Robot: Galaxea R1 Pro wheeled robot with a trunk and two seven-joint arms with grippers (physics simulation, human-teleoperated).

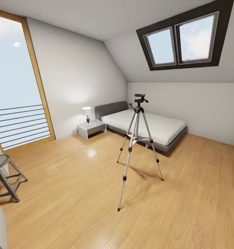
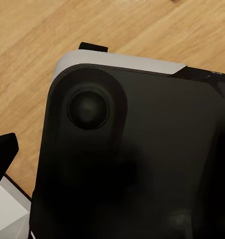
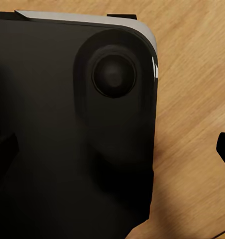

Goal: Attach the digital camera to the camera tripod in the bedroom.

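The camera tripod [image 1: 137, 145] stands upright on the light wood floor [image 1: 96, 193] near the middle of the bedroom, its three silver legs spread and its black head with the pan handle at the top. Just behind the tripod lies the grey bed [image 1: 148, 126] with a white mattress, set under the sloped ceiling and the dark-framed skylight [image 1: 184, 38]. Beside the bed's head end sits a small white nightstand [image 1: 91, 128] carrying a lamp [image 1: 87, 114]. Well off to the tripod's left, the tall wood-framed window [image 1: 16, 86] fills the wall, and a grey metal stool [image 1: 4, 174] stands below and in front of it. In both wrist views a dark rounded body with a round knob [image 2: 87, 108] blocks most of the sight, with wood floor around it; a black tip that may be a pincer finger [image 2: 4, 149] shows at the edge, but I cannot tell whether either pincer is wide or narrow.
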